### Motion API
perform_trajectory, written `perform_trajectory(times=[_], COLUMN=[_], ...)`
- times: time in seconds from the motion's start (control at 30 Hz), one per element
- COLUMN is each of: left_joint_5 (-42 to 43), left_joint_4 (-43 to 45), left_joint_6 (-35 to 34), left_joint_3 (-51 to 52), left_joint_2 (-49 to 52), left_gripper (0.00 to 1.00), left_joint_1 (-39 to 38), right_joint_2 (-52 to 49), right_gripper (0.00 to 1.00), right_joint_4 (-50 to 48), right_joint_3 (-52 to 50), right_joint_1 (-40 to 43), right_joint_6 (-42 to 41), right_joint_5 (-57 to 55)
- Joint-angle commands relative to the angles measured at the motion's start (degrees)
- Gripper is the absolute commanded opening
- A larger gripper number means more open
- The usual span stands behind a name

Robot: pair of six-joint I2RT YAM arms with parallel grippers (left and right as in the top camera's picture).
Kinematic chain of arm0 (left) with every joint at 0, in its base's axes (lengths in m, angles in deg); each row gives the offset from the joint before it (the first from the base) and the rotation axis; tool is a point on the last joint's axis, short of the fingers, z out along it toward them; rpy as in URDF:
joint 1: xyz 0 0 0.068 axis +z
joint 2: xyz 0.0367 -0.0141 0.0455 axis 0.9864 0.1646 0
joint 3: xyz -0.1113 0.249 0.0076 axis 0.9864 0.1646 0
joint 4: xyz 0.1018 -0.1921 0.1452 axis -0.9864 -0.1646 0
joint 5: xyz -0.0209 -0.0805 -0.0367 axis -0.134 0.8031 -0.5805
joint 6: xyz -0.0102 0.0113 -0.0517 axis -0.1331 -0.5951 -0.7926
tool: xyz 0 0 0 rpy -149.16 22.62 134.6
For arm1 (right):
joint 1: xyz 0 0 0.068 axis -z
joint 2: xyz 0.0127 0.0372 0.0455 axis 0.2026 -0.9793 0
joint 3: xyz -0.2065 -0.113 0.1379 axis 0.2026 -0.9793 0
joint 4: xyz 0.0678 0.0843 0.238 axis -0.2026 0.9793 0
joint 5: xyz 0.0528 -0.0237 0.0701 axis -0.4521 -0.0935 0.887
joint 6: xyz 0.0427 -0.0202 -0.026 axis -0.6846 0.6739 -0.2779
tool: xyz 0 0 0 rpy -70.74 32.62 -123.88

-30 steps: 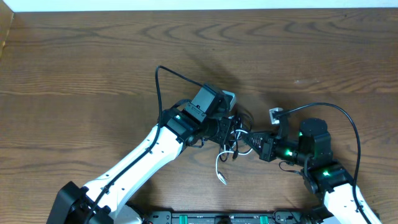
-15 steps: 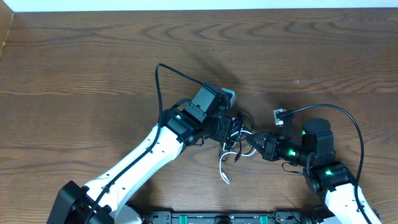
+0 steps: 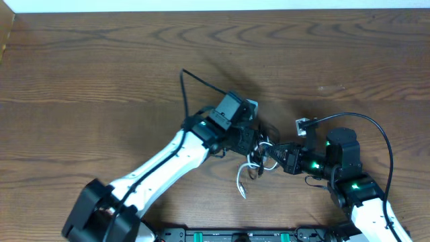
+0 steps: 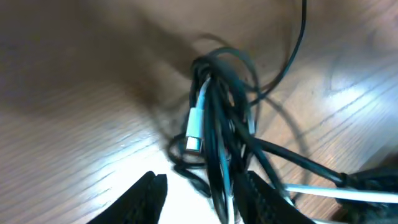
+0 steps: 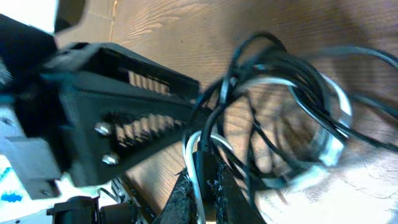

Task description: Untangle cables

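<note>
The cables (image 3: 261,149) lie knotted in a small clump at the table's middle, between my two grippers. A white cable's loose end (image 3: 240,184) trails toward the front. My left gripper (image 3: 254,143) is open over the clump. In the left wrist view its jaws (image 4: 205,199) straddle the black cable bundle (image 4: 219,118), with a white plug (image 4: 194,122) just ahead. My right gripper (image 3: 274,156) meets the clump from the right. In the right wrist view its jaws (image 5: 202,196) are shut on a white cable (image 5: 189,152) and black strands, with black loops (image 5: 273,81) beyond.
The wooden table (image 3: 101,67) ends at a white back edge. The right arm's thick black wire (image 3: 377,133) arcs above its wrist to a small connector (image 3: 300,124). The left arm's own black wire (image 3: 191,84) loops behind its wrist. The left arm's gripper body (image 5: 118,118) fills the right wrist view's left.
The left arm has shifted to the right and closed in on the clump. The right gripper drew slightly down and right with the cables, then stayed put.
</note>
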Motion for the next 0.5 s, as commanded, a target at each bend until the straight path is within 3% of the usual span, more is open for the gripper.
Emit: perform_trajectory(times=[0.0, 0.07, 0.1, 0.23, 0.33, 0.47], left_joint_5=[1.6, 1.6, 1.6, 1.6, 1.4, -5.6], left_joint_4=[1.4, 2.2, 3.1, 5.6, 6.8, 6.9], left_joint_6=[0.1, 0.1, 0.1, 0.1, 0.1, 0.1], left_joint_3=[0.5, 0.5, 0.5, 0.5, 0.5, 0.5], left_joint_2=[3.0, 4.1, 5.4, 8.6, 10.7, 10.6], left_gripper=[0.4, 0.34, 0.26, 0.08, 0.08, 0.08], left_joint_1=[-1.9, -2.5, -2.8, -3.0, -3.0, -2.1], right_joint_2=[0.6, 0.6, 0.6, 0.6, 0.6, 0.6], right_gripper=[0.02, 0.02, 0.02, 0.02, 0.02, 0.02], right_joint_4=[-0.2, 0.0, 0.2, 1.0, 2.6, 8.1], right_joint_3=[0.2, 0.2, 0.2, 0.2, 0.2, 0.2], right_joint_1=[0.4, 0.4, 0.4, 0.4, 0.4, 0.4], right_joint_6=[-0.3, -0.3, -0.3, -0.3, -0.2, 0.3], right_joint_5=[1.1, 1.1, 1.1, 1.1, -0.1, -6.2])
